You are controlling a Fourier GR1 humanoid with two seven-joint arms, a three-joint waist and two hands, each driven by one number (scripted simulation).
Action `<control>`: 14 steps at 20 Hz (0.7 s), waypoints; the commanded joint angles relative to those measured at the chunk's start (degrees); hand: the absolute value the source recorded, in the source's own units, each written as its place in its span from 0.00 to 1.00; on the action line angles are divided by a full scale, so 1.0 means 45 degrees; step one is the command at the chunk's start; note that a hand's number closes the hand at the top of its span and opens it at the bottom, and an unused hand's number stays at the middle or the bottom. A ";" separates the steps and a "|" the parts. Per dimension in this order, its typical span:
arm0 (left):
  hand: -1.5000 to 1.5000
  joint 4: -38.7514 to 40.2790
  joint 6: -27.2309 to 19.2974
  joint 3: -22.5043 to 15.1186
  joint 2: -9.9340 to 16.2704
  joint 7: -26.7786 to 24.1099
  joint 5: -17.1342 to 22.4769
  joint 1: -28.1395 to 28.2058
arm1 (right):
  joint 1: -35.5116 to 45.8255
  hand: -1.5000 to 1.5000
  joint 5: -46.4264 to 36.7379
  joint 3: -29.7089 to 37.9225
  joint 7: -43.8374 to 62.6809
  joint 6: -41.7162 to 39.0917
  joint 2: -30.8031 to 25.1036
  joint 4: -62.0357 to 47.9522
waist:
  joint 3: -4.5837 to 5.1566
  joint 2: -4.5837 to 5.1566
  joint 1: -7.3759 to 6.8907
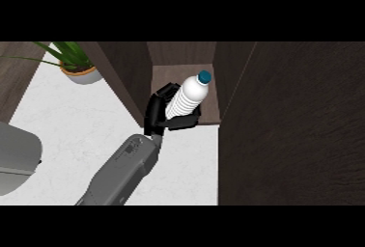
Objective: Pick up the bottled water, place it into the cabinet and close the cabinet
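Bottled water held at the mouth of the open cabinet

Left of the cabinet (184, 70) a potted plant (77, 67) stands on the white marble counter (78, 125), out of the way. A single grey forearm rises from the lower edge; which arm it is I cannot tell. Its black hand (165, 112) has its fingers clamped round the lower body of the bottled water (189, 94), blue cap tilted inward, so the bottle can go onto the cabinet's shelf. Right of the opening, the dark door panel (292, 125) stands open, waiting to be swung closed.

White ribbed bottle (189, 95), blue cap, held at cabinet's mouth.
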State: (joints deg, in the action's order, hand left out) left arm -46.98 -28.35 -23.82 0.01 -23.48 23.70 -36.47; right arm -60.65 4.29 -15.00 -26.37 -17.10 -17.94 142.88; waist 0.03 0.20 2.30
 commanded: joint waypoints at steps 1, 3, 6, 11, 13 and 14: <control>1.00 0.1307 -0.0643 0.0090 -0.0001 0.0553 0.0866 -0.1709 | -0.0513 0.00 0.1031 0.0237 -0.0008 -0.0494 -0.0256 0.1001 | 0.0001 0.0025 0.0189; 1.00 0.2048 -0.0333 0.0564 -0.0001 0.0760 0.1186 -0.2445 | -0.0590 0.00 0.1223 0.0502 -0.0008 -0.0574 -0.0300 0.0936 | 0.0000 0.0047 0.0181; 1.00 0.2993 -0.0663 0.0894 -0.0001 0.0301 0.1721 -0.2980 | -0.0322 0.00 0.1879 0.0969 0.0218 -0.0661 -0.0395 0.1072 | 0.0003 0.0156 0.0243; 1.00 0.4819 -0.2627 0.0959 -0.0001 0.0502 0.1203 -0.4220 | -0.0409 0.00 0.1345 0.1041 -0.0273 -0.0916 -0.0346 0.0633 | -0.0004 0.0171 0.0424; 1.00 0.5570 -0.3402 0.0836 -0.0001 0.0355 0.0407 -0.4827 | -0.0135 0.00 0.1496 0.0845 -0.0507 -0.0939 -0.0112 0.0469 | -0.0015 0.0182 0.0356; 1.00 0.6008 -0.3649 0.0676 -0.0001 0.0353 0.0097 -0.4776 | -0.0562 0.00 0.1421 0.1174 -0.0596 -0.1044 -0.0269 0.0609 | -0.0015 0.0136 0.0361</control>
State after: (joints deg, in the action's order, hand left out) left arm -25.68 -39.13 -19.88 0.01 -21.96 27.16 -54.55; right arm -61.36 5.45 -11.26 -29.75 -20.71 -18.37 141.83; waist 0.00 0.88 3.67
